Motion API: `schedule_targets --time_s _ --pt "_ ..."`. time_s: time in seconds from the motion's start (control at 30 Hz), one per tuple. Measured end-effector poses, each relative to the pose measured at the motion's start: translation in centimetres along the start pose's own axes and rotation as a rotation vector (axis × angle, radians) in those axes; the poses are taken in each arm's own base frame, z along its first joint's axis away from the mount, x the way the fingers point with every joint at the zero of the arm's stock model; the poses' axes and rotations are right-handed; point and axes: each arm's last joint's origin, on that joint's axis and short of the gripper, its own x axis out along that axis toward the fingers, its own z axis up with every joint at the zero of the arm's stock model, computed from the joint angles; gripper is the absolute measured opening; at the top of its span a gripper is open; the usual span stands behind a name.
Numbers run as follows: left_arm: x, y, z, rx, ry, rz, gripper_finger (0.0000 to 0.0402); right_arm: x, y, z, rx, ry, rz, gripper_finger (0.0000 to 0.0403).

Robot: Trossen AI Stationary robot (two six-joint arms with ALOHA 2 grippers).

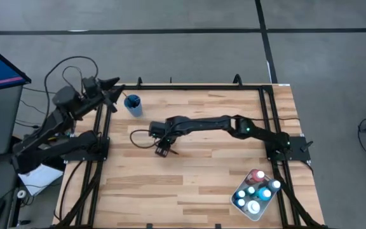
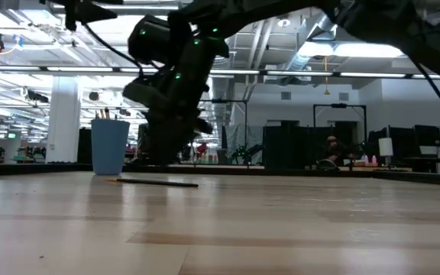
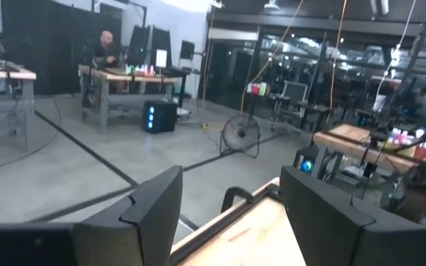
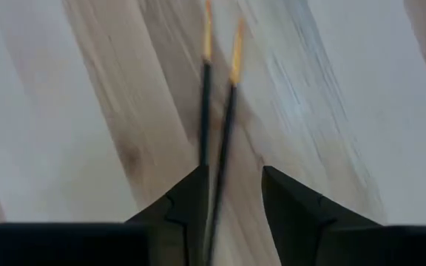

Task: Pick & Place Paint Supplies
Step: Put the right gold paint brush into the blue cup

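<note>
A thin dark-handled paintbrush [image 4: 228,111] with an orange tip lies flat on the wooden table, left of its middle [image 2: 155,182]; whether a second brush lies beside it I cannot tell. My right gripper [image 1: 164,151] hangs over it, pointing steeply down, open [image 4: 235,177], with the handle running into the gap close to one finger. My left gripper [image 1: 114,89] stands raised at the far left corner, open and holding nothing [image 3: 231,192], beside the blue cup [image 1: 133,104]. Several small paint bottles [image 1: 254,191] stand in the white tray [image 1: 235,201].
The blue cup [image 2: 110,147] stands on the table near the far left corner, with brush handles sticking out of its top. The white tray sits at the near right corner. A black frame [image 1: 189,86] runs along the table's edges. Bare wood lies between cup and tray.
</note>
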Motion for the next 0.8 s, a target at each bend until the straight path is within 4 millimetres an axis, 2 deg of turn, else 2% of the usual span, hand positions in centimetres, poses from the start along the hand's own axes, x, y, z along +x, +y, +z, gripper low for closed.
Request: schedule_targets --time_s 0.17,0.27,0.7,0.8 --pt "-0.7 0.0 0.3 -0.005 -0.027 -0.003 0.0221 0.6 0.5 0.8 -0.008 -0.021 0.009 0.0122" --pt "-0.7 0.0 0.3 -0.005 -0.031 -0.003 0.0221 1.2 0.0 0.5 -0.002 0.011 -0.005 0.0121" --pt "-0.7 0.0 0.3 -0.003 -0.029 0.000 0.0221 1.0 0.3 0.5 -0.016 -0.003 -0.018 0.0118" --pt "-0.7 0.0 0.3 -0.002 -0.029 0.000 0.0221 2.1 0.4 0.4 -0.024 -0.009 -0.038 0.0118"
